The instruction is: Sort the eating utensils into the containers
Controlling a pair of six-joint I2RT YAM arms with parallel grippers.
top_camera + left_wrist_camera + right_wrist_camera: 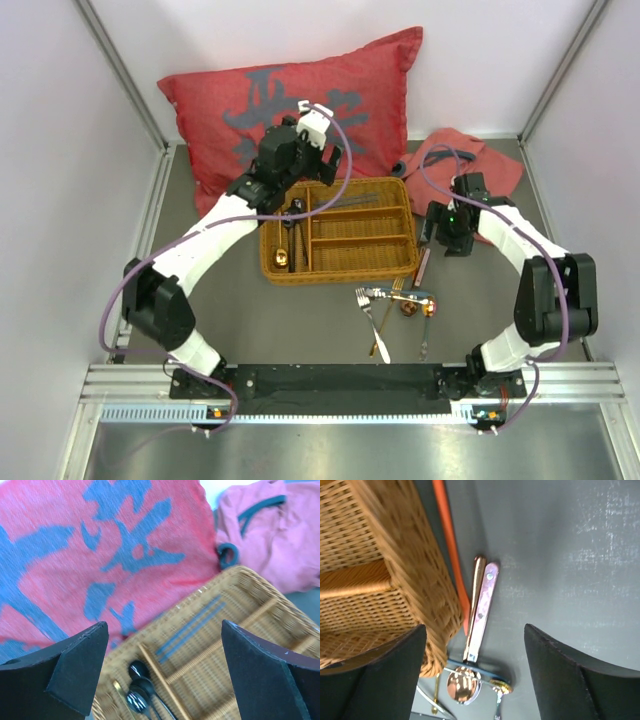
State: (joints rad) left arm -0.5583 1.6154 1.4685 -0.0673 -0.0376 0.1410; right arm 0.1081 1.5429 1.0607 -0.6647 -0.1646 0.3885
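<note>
The tan wicker tray (340, 270) lies mid-table. Its long left compartment holds black spoons (137, 687) and a gold utensil (282, 258). Dark blue chopsticks (192, 627) lie in its far compartment. My left gripper (322, 152) is open and empty above the tray's far left corner. My right gripper (433, 243) is open and empty above a copper spoon's handle beside the tray's right wall (427, 590). The copper spoon (462, 684), forks (370, 305) and other utensils lie in a pile (400, 305) in front of the tray.
A red cushion (290, 100) with dark lettering lies behind the tray. A pink cloth (470, 165) lies at the back right. An orange strip (451, 545) lies along the tray's right wall. White walls stand close on both sides.
</note>
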